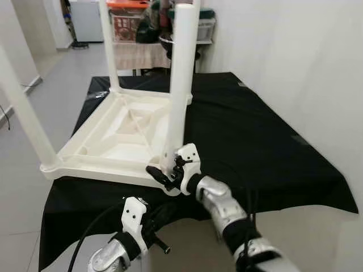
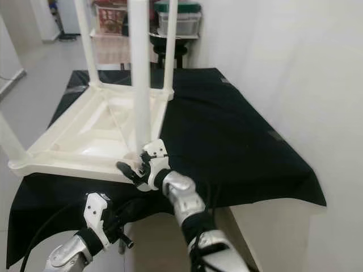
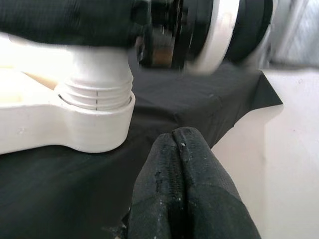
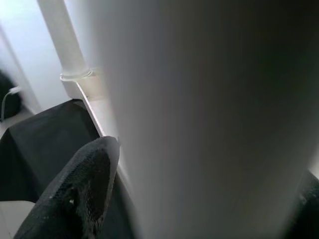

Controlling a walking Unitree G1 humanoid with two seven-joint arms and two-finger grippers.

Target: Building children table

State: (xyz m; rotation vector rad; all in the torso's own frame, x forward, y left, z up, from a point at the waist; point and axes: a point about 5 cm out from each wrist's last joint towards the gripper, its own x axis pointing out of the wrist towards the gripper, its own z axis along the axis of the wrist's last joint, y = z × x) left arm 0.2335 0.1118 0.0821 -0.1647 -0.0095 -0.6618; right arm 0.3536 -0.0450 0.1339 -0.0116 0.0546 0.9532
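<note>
The left gripper [image 1: 160, 245] hangs low before the worktop's [image 1: 255, 141] near edge, its fingers [image 3: 184, 189] pressed together on nothing. Just beyond, the right gripper [image 1: 164, 173] has its fingers [image 4: 79, 194] around the base of the nearest table leg [image 1: 181, 85], seemingly clamped, where it enters the upturned white children's table [image 1: 119, 139] lying on the black-draped worktop.

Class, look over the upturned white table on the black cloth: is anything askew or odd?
Nothing is damaged or spilled. The near leg held by the right claw shows screw threads above its socket, so it looks not fully seated.
</note>
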